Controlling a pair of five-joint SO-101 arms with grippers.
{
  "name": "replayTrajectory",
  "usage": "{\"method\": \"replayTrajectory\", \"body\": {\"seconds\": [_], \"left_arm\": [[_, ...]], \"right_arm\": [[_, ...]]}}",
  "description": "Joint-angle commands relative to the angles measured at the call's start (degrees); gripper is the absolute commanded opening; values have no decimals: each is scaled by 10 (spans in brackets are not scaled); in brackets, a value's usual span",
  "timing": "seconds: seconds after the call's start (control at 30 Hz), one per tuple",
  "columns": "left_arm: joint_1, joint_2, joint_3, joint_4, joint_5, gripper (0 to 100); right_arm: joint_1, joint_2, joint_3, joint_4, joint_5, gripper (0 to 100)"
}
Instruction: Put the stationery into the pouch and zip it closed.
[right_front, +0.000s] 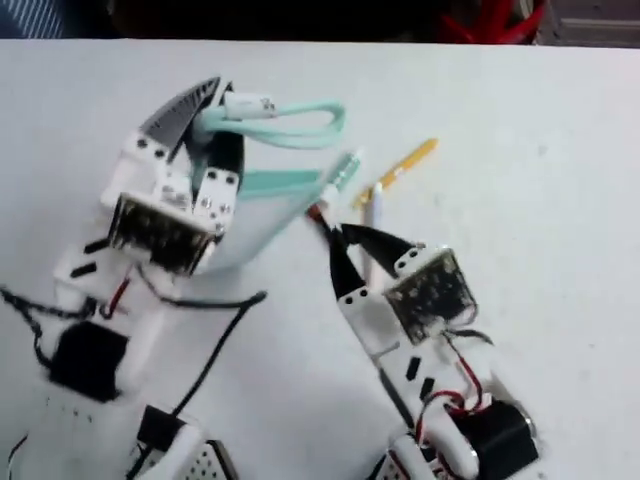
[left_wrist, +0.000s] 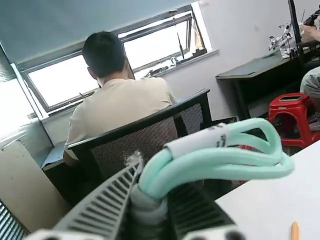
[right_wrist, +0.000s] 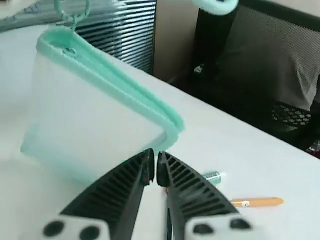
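Beyond the right jaws, pressed together beside the pouch (right_wrist: 95, 125), lies an orange pen (right_wrist: 257, 202); widen them first, with the left jaws clamping the strap (left_wrist: 220, 160).

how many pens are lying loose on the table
3 clearly: an orange pen, a green-tipped one beside the pouch, a white one by the right gripper. A red tip at that gripper may be a fourth; others could be hidden.

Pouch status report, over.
Left gripper shut on loop of pouch. Right gripper shut by pouch corner. Pens on table, outside. No obstruction seen.
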Motion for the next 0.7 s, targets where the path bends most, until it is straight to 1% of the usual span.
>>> {"method": "replayTrajectory", "body": {"seconds": [0.0, 0.13, 0.27, 0.37, 0.47, 0.6, 0.67], "left_arm": [[15, 76, -98, -26, -1, 21], [26, 184, -202, -33, -7, 22], [30, 306, -310, -53, -3, 22], [58, 356, -371, -40, -2, 22], [73, 361, -375, -9, -2, 22], [45, 358, -321, 6, -2, 22], [36, 335, -279, 28, -3, 23]], "right_arm": [[0, -6, 47, -21, 0, 18], [5, -23, 122, -64, 0, 18], [0, -80, 234, -118, 1, 18], [3, -134, 288, -152, 4, 18], [6, -181, 305, -149, 4, 17], [5, -196, 305, -129, 4, 17], [6, -195, 305, -129, 5, 17]]}}
